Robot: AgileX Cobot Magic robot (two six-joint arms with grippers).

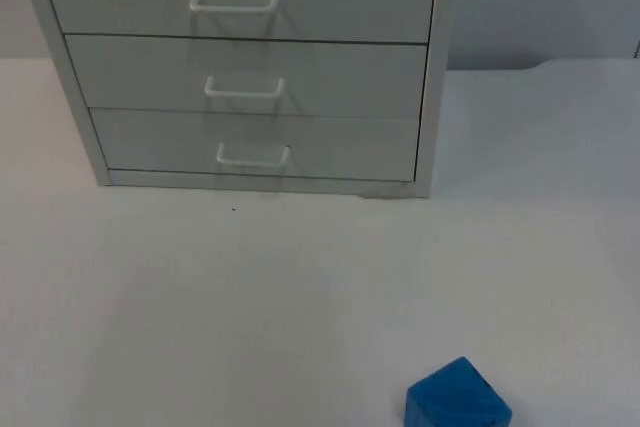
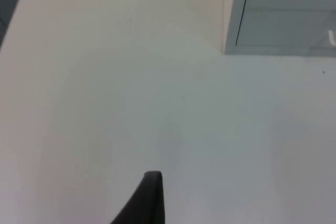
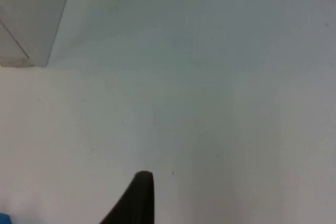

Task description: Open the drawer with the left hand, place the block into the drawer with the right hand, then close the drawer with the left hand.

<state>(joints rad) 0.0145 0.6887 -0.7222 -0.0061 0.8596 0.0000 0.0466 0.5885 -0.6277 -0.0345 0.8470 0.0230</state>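
Ahead of the left gripper (image 2: 152, 195) sits the drawer unit (image 1: 240, 67), all drawers shut. Right gripper (image 3: 137, 195) waits, block (image 1: 458, 399) just beside it (can't tell either grip's state). Approach a handle (image 1: 253, 156) squarely, then pull straight.

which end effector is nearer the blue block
Right: right end effector hangs near the blue block; left end effector is by the left front corner of the cabinet.

Left hand (image 2: 149, 198) hovering above the table, right hand (image 3: 139, 195) likewise, 1 black fingertip visible on each
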